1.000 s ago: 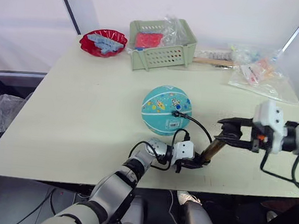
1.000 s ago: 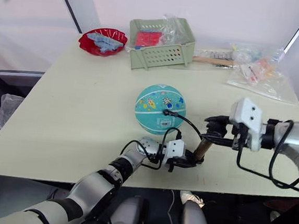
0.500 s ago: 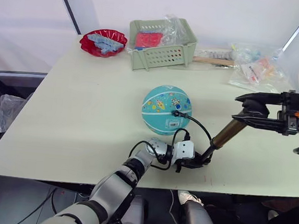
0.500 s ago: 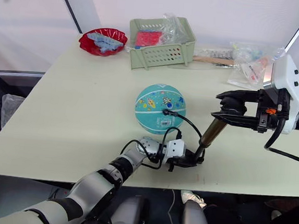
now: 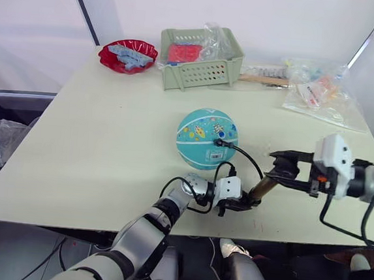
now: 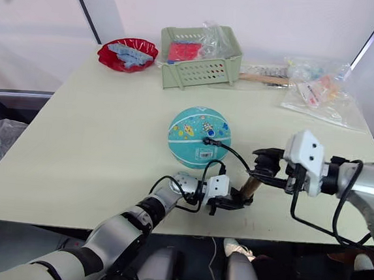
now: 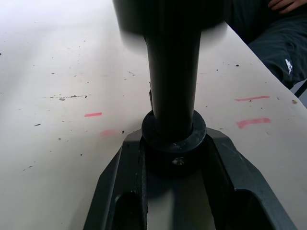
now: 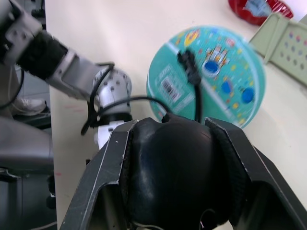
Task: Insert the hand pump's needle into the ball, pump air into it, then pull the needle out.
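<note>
Teal with white stripes, the ball [image 5: 207,138] sits near the middle of the pale bench [image 5: 108,140]. We see the needle [image 5: 218,142] fitting pressed into its near face, a thin black hose running from it to the hand pump [image 5: 259,189] at about 5 o'clock of the ball. Our left tool [image 5: 239,203] is clamped on the pump's black base cap. Our right tool [image 5: 281,170] is closed around the pump's black handle. A green basket [image 5: 201,57] stands at 12 o'clock.
</note>
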Robot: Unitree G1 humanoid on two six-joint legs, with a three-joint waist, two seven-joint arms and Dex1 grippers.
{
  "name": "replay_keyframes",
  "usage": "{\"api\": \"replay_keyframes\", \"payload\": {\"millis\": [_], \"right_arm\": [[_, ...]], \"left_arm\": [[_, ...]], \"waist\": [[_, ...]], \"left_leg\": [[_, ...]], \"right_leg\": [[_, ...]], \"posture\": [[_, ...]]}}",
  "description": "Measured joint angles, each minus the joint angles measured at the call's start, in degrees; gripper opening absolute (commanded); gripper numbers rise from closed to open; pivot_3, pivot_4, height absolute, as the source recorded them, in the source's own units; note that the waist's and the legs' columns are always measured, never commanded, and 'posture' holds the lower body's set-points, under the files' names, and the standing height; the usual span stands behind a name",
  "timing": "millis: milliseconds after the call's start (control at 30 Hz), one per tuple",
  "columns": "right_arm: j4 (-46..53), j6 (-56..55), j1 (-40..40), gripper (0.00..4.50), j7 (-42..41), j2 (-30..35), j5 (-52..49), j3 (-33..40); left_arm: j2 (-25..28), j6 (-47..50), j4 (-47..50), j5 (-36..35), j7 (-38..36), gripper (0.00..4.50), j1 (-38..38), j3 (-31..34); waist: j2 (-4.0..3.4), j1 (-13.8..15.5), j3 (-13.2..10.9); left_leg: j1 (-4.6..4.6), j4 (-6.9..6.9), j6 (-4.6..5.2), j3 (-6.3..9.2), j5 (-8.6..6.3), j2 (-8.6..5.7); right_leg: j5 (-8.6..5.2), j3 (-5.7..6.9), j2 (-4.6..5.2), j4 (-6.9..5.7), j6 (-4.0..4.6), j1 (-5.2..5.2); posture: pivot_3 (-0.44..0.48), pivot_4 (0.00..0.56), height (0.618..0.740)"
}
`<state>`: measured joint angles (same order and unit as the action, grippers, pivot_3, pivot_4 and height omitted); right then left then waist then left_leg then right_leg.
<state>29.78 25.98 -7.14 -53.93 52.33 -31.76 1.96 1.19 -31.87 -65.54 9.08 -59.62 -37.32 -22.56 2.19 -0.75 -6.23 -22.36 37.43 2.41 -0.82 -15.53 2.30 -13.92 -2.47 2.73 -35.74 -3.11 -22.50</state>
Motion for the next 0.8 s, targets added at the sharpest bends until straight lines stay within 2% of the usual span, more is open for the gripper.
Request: {"api": "replay_keyframes", "payload": {"millis": [133, 300, 633, 667, 800], "right_arm": [[-2.84, -4.95, 1.72, 1.66, 1.01, -2.79, 5.28, -3.87], [-2.57, -4.85, 1.71, 1.66, 0.79, -2.99, 5.45, -3.31], [-0.44, 6.97, -4.47, 1.66, -1.19, 2.41, -5.53, 3.66], [-0.22, 10.67, -7.44, 1.66, -2.08, 5.33, -10.17, 7.1], [0.19, 15.03, -10.64, 1.66, -3.15, 9.08, -15.99, 12.09]], "left_arm": [[0.02, 0.0, -0.07, -0.01, 0.04, 1.08, 0.04, 0.01], [0.02, 0.0, -0.09, 0.0, 0.13, 1.08, 0.01, 0.03], [-0.48, -0.01, -0.08, -0.12, -0.11, 1.08, -0.65, 0.09], [-0.57, -0.02, -0.06, -0.2, -0.12, 1.08, -0.74, 0.11], [-0.69, -0.04, -0.06, -0.2, -0.18, 1.08, -0.82, 0.11]], "waist": [[0.01, 0.0, 0.01], [0.0, 0.0, -0.01], [-0.46, 0.23, -0.5], [-0.59, 0.24, -0.64], [-0.67, 0.33, -0.73]], "left_leg": [[0.05, 0.0, 0.0, -0.02, 0.0, -0.01], [0.15, 0.0, 0.0, -0.04, 0.0, -0.02], [-0.19, 0.04, -0.01, 0.01, 0.01, -0.1], [-0.21, 0.08, -0.01, 0.01, 0.01, -0.1], [-0.25, 0.09, -0.01, 0.04, 0.01, -0.11]], "right_leg": [[0.0, -0.01, -0.02, 0.0, 0.0, 0.04], [0.0, -0.03, -0.03, -0.01, 0.0, 0.12], [0.01, 0.02, 0.02, 0.0, -0.01, -0.11], [0.01, 0.02, 0.05, 0.0, -0.02, -0.12], [0.01, 0.05, 0.08, 0.0, -0.02, -0.13]], "posture": [[0.0, 0.15, 0.736], [0.0, 0.15, 0.736], [0.0, 0.15, 0.736], [0.0, 0.15, 0.736], [0.0, 0.15, 0.736]]}}
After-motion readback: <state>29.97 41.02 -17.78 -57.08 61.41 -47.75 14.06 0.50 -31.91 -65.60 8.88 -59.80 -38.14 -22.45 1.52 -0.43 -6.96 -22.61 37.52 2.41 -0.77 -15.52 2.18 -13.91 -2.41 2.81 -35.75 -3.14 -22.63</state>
